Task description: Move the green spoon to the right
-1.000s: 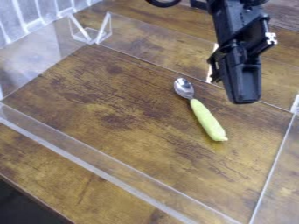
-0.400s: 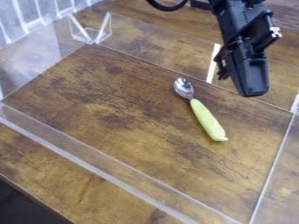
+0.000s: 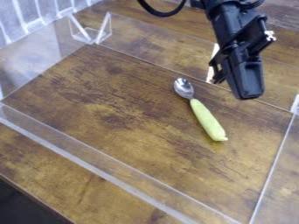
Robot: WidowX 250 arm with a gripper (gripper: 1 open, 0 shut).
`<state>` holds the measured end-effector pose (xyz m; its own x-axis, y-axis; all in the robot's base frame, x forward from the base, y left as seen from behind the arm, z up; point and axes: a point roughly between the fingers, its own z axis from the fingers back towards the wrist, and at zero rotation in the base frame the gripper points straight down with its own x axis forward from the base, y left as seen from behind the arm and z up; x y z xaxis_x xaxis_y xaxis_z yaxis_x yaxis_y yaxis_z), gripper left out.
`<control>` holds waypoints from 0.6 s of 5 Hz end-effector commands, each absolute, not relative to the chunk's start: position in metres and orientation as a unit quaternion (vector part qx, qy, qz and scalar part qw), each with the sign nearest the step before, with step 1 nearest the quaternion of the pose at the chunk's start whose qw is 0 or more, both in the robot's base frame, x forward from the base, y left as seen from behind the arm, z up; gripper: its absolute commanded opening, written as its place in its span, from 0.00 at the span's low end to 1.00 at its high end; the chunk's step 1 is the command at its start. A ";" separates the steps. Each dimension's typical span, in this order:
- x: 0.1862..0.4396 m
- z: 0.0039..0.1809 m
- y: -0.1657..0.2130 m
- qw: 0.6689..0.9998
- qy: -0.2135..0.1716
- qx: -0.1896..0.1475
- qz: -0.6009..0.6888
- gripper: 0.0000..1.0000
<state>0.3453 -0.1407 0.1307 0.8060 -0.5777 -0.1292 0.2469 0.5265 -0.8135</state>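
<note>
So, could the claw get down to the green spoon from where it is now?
Probably yes. The claw hangs shut above and to the right of the spoon, which lies flat on the wooden table with nothing over it. It would have to open first.

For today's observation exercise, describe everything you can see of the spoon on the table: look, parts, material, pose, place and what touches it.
The spoon has a shiny, metal-looking bowl and a yellow-green handle that looks like plastic. It lies flat on the wooden table, inside the clear-walled enclosure, toward the right side. The bowl points up and left, the handle runs down and right. Only the table touches it; the gripper hangs above and to the right of the bowl, apart from it.
</note>
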 end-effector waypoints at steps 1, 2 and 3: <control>0.343 0.169 -0.138 0.849 0.165 -0.418 -0.278 0.00; 0.344 0.165 -0.142 0.836 0.178 -0.425 -0.298 0.00; 0.344 0.159 -0.145 0.833 0.181 -0.430 -0.298 0.00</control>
<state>0.3459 -0.1406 0.1390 0.7619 -0.6389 -0.1065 0.2761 0.4691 -0.8389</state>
